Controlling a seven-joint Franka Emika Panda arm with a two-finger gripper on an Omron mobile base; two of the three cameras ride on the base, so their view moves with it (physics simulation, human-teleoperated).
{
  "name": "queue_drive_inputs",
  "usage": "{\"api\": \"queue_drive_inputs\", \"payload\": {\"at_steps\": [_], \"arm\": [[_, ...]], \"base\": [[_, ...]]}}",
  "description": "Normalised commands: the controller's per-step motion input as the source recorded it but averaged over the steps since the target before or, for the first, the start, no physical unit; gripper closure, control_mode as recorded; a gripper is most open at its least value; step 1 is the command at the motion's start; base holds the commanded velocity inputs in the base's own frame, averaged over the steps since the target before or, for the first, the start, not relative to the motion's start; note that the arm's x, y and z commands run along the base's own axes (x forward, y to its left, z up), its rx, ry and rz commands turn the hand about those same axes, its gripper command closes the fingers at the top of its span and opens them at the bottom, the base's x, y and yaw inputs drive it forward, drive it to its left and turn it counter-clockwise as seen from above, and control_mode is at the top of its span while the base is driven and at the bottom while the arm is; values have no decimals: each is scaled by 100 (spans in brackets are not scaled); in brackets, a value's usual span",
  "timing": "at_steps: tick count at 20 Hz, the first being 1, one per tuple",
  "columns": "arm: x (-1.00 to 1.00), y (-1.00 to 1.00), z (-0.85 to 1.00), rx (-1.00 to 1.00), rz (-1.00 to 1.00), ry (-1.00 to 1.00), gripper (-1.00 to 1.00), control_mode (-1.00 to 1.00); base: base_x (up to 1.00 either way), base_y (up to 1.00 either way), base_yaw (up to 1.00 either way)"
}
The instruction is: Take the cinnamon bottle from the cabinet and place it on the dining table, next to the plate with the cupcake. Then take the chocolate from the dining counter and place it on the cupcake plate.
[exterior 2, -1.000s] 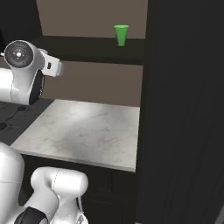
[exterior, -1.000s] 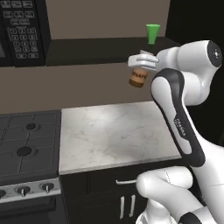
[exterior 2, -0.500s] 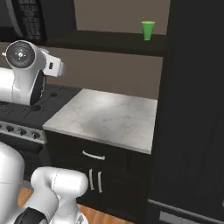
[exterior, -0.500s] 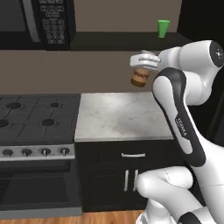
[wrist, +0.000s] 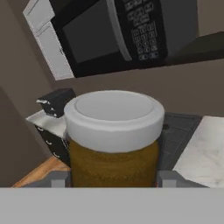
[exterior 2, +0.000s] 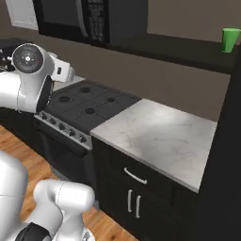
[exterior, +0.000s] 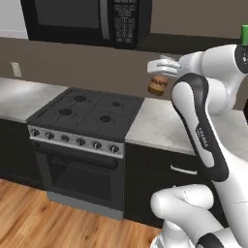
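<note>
A marble worktop on black drawers is seen beside a black stove, while a green cup stands on the dark cabinet shelf

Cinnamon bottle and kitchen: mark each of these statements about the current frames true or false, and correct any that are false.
1. The gripper holds the cinnamon bottle in the air. True.
2. The bottle stands on the marble worktop. False: it hangs above the worktop's edge beside the stove, touching neither.
3. A green cup stands on the dark shelf. True.
4. The microwave sits below the stove. False: it is mounted above the stove.
5. The bottle's lid is black. False: it is pale.
</note>
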Motion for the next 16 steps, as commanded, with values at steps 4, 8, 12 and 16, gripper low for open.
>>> {"api": "queue_drive_inputs", "payload": {"at_steps": [4,8,12,16], "arm": [[0,0,0,0,0,0,100,100],[0,0,0,0,0,0,100,100],[0,0,0,0,0,0,100,100],[0,0,0,0,0,0,100,100]], "base": [[0,9,65],[0,2,68],[0,0,69],[9,0,74]]}}
